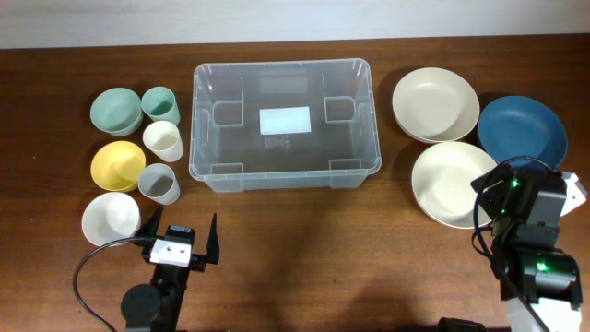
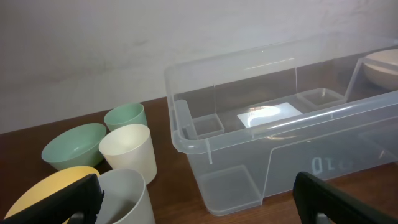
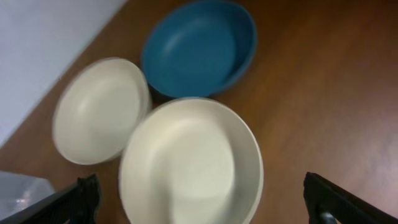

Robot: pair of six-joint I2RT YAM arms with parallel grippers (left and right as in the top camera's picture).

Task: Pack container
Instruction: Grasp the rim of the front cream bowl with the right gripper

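**benchrat:** Quick q on your packing frame. Where was the container (image 1: 284,124) relative to your jaws? Couldn't work out which arm you'd lead with.

**yam_fan:** It sat mid-counter (image 1: 304,263), toward the far edge, long axis running left to right. Nothing was in it, just the white label on the base. So it lay ahead and a bit right of your left jaws, and ahead and well off to the left of your right jaws.

**benchrat:** And the jaws themselves?

**yam_fan:** Both were spread wide, holding nothing. Your left jaws hung near the front of the counter, to the right of the white bowl (image 1: 111,218), aimed at the container's near-left corner. The left wrist view had that corner filling the frame, with the grey cup (image 2: 127,196) and white cup (image 2: 127,152) off to the side. Your right jaws hovered over the nearer cream bowl (image 3: 189,162), with the blue bowl (image 1: 522,129) and the other cream bowl (image 1: 435,103) past it.

**benchrat:** So which side was closer?

**yam_fan:** To the container, your left, I'd say. To something packable, your right. That cream bowl was right below it, and the carry would've run leftward over the container's short right wall. The bowl's wide though, so I'd guess you needed a rim pinch, not a straddle.
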